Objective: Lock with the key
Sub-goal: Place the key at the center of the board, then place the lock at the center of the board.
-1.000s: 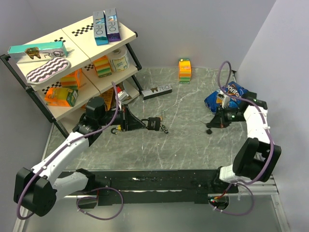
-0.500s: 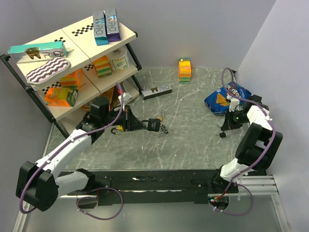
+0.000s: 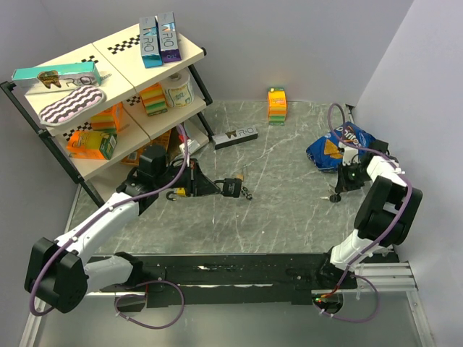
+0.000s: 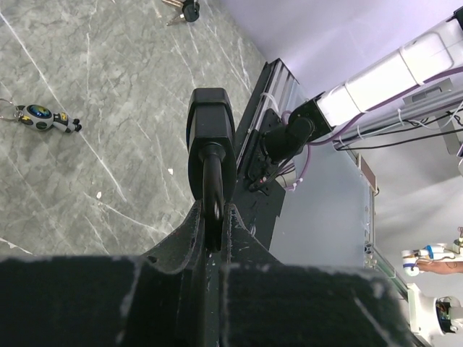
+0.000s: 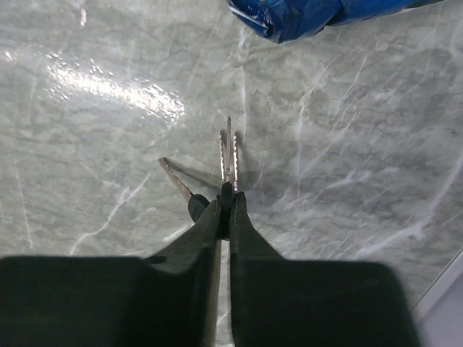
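The left pincer (image 4: 214,230) is clamped narrow on the shackle of the lock (image 4: 210,134), which juts out past its tips over the grey surface (image 3: 289,217), left of centre. At the far right, the right pincer (image 5: 225,206) is closed tight on the key (image 5: 228,155), near a blue bag (image 3: 329,148).

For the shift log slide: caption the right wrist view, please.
Right tool pinches the key over the marble table, blue snack bag beyond.
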